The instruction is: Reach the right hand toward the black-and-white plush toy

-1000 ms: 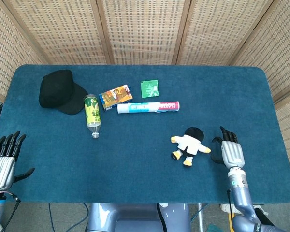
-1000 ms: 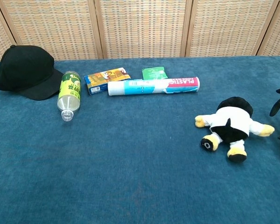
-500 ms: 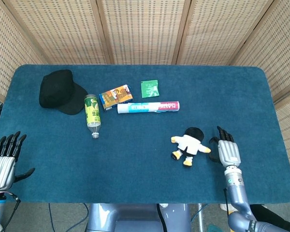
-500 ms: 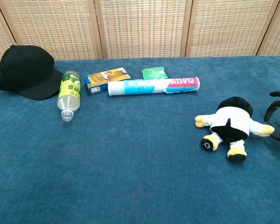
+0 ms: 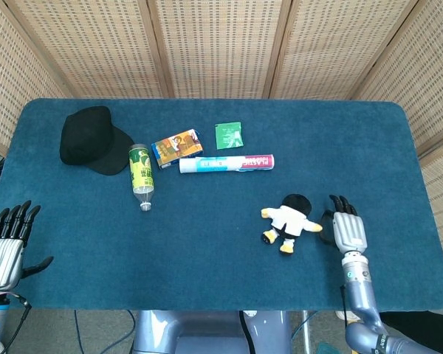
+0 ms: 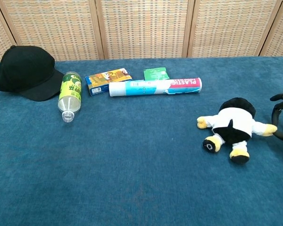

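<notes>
Just left of the robot's empty, half-closed right hand lies the black-and-white plush toy, nearly touching.

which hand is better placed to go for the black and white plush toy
The right hand: it sits half-closed just beside the plush toy, fingers curled, not yet touching it. The left hand hangs at the table's far left edge, well away.
</notes>
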`<state>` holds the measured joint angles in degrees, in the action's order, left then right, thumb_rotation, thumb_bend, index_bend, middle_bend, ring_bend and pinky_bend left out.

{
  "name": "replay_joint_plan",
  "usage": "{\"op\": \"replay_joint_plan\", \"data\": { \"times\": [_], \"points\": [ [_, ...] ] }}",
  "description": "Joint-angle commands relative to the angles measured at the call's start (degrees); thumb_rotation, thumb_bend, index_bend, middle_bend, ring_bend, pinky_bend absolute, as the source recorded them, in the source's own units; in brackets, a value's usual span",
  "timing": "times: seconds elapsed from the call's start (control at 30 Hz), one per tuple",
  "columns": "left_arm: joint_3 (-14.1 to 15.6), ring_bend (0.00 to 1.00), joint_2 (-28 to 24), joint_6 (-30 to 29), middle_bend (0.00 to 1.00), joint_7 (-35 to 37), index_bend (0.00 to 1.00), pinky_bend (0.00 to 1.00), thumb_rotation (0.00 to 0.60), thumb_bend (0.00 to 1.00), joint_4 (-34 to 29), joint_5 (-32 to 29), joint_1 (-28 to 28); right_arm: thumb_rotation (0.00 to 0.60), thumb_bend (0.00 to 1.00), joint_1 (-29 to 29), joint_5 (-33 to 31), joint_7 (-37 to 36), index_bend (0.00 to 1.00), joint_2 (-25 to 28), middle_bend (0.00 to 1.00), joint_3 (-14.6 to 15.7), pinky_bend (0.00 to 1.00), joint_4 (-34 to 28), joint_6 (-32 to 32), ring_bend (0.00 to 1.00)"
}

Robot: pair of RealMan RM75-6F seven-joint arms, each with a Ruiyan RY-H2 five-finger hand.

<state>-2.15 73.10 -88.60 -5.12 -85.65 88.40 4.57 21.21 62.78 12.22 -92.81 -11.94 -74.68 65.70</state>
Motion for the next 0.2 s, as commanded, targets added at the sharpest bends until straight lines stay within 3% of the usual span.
{"op": "replay_joint_plan", "data": {
  "times": [0.03, 0.2],
  "points": [
    [0.0, 0.0, 0.0, 0.0, 0.0, 0.1, 0.0, 0.0, 0.6, 0.11, 0.1, 0.0, 0.0, 0.6, 0.5, 0.0, 0.2, 0.0, 0.62, -0.2, 0.2, 0.0, 0.21, 0.0, 0.2, 0.0],
    [0.0, 0.0, -0.1, -0.1, 0.0, 0.4, 0.0, 0.0, 0.6, 0.11, 0.0, 0.0, -0.1, 0.6, 0.51, 0.1, 0.5, 0.0, 0.63, -0.5, 0.21, 0.0, 0.21, -0.1, 0.6, 0.0]
  ]
}}
